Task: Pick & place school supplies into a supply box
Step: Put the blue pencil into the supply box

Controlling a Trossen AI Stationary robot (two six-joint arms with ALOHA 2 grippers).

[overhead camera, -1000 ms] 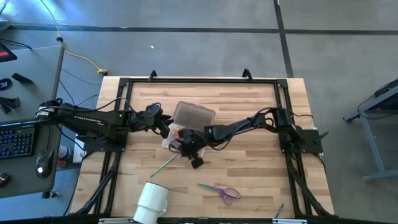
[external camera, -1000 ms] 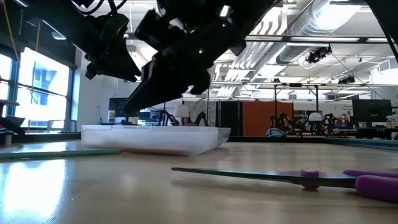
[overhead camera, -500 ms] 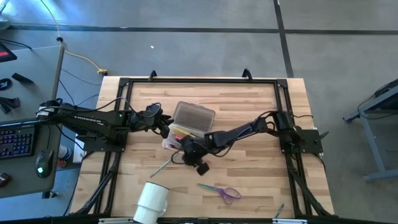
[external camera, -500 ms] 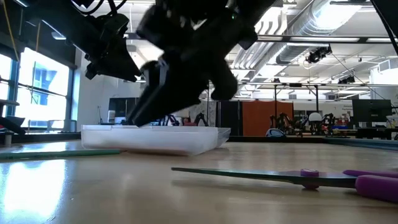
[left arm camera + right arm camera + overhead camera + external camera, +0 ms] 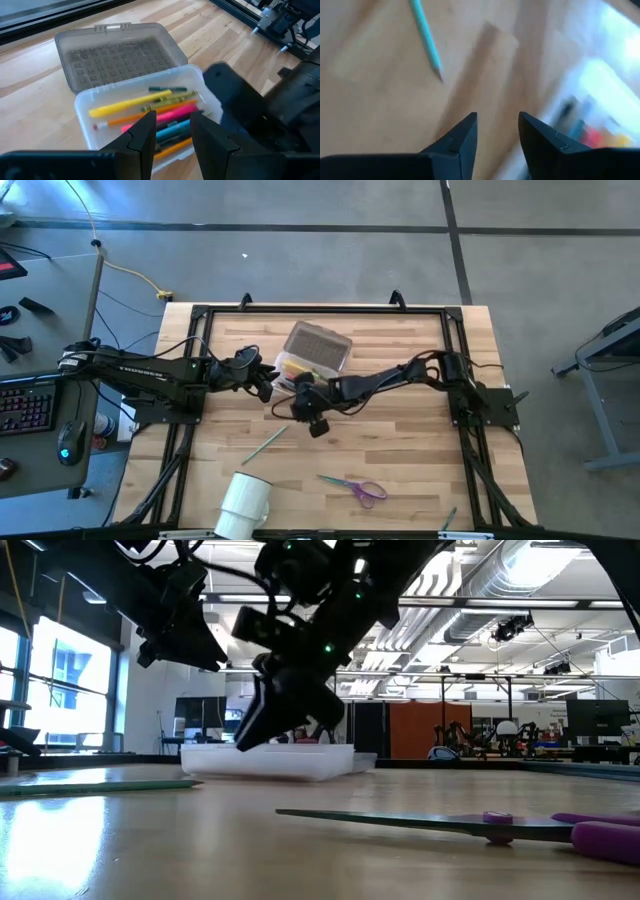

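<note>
While apparently touching the supply box [image 5: 305,363], the right pincer [image 5: 303,402] stands slightly apart, empty.

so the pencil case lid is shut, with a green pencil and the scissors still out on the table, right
Not quite: the pencil case is open. The left wrist view shows its grey lid folded back flat on the table and the pens lying uncovered inside. The rest holds: in the high view the green pencil and the scissors lie on the table, outside the case.
</note>
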